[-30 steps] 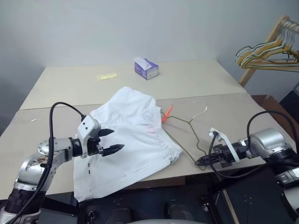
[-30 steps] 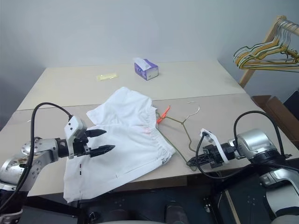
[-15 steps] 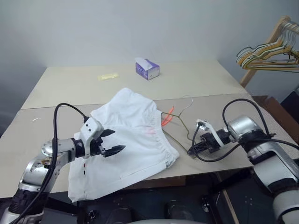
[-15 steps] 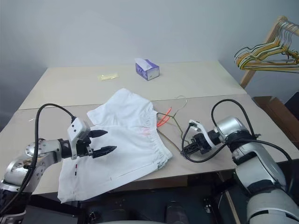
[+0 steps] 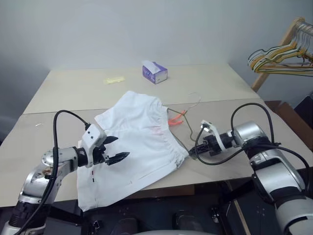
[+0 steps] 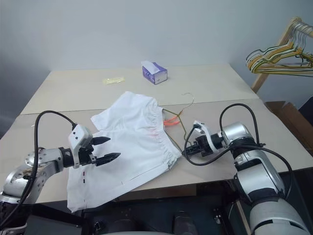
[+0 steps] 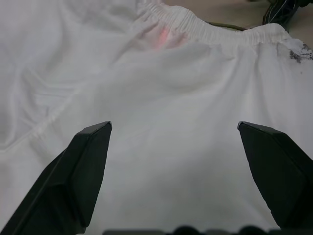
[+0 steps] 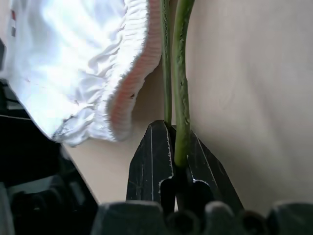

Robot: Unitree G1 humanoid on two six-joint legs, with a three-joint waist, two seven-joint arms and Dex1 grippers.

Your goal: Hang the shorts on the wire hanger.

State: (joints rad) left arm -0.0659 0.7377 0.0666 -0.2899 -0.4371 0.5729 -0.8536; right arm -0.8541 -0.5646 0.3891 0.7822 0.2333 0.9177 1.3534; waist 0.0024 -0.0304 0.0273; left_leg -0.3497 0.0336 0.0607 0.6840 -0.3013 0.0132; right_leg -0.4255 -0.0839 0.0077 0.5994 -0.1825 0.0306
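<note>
Two hands are in front of you, and part of what they work on is tucked out of sight. The wire hanger point(image 5: 188, 125) lies on the counter point(image 5: 73, 90) just to the right of the shorts point(image 5: 134, 142), and its left corner runs in under the gathered waistband, so you cannot follow the whole triangle. Its small hook points toward the far side of the counter. An orange-red piece point(image 5: 176, 116) lies against the wire by the waistband; you cannot tell what it is. The lower hem of the shorts hangs over the near counter edge.

Your left hand point(image 5: 113, 149) hovers over the left half of the shorts, its fingers spread wide and aimed to the right and slightly down, with nothing between them. In the left wrist view the cloth spreads below the two fingertips, a pink-red mark point(image 7: 161, 39) showing near the waistband and small dark marks point(image 7: 298, 55) at one corner.

Your right hand point(image 6: 188, 151) reaches in from the right with the forearm bent across the counter, pointing left and downward. Its fingers are pressed together on the lower corner of the wire hanger, close to the waistband; the right wrist view shows the olive wire clamped between the two black tips.

Farther back stand a purple and white tissue box point(image 5: 155, 72), whose print is too small to read, and a small yellow packet point(image 5: 113, 80). Beside the counter at the right, a bunch of yellow and green hangers point(image 5: 279, 58) hangs on a wooden rack that is cut off by the picture edge.
</note>
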